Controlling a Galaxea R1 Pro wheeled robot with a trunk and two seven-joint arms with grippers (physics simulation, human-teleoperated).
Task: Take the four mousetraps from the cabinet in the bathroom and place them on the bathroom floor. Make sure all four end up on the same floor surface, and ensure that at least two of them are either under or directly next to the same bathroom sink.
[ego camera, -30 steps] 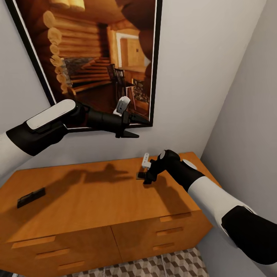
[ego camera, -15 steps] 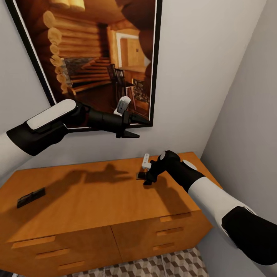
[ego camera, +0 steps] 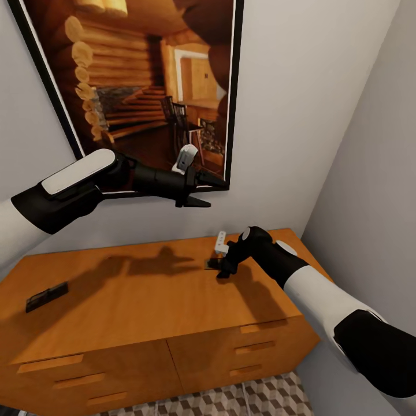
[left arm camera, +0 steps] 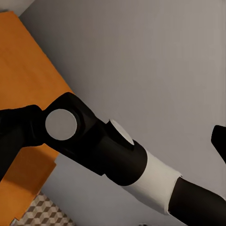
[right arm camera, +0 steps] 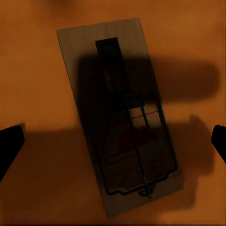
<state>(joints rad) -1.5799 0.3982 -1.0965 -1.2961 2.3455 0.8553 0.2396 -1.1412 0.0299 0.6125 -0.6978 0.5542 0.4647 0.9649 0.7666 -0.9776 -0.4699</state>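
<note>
The orange-brown cabinet (ego camera: pixel 144 300) stands against the wall with two mousetraps on its top. One mousetrap (ego camera: pixel 46 296) lies near the left end. The other mousetrap (ego camera: pixel 210 264) lies towards the right end, directly under my right gripper (ego camera: pixel 220 269), which points down at it. In the right wrist view this mousetrap (right arm camera: pixel 120 117) lies flat between the fingertips (right arm camera: pixel 9 143), which stand wide apart on either side without touching it. My left gripper (ego camera: pixel 203 191) hangs open in the air in front of the picture, holding nothing. The sink is out of view.
A large framed picture (ego camera: pixel 144 86) hangs on the wall above the cabinet. A grey side wall (ego camera: pixel 370 202) closes in right beside the cabinet's right end. A strip of cube-patterned floor (ego camera: pixel 254 398) shows below the drawer fronts (ego camera: pixel 263 346).
</note>
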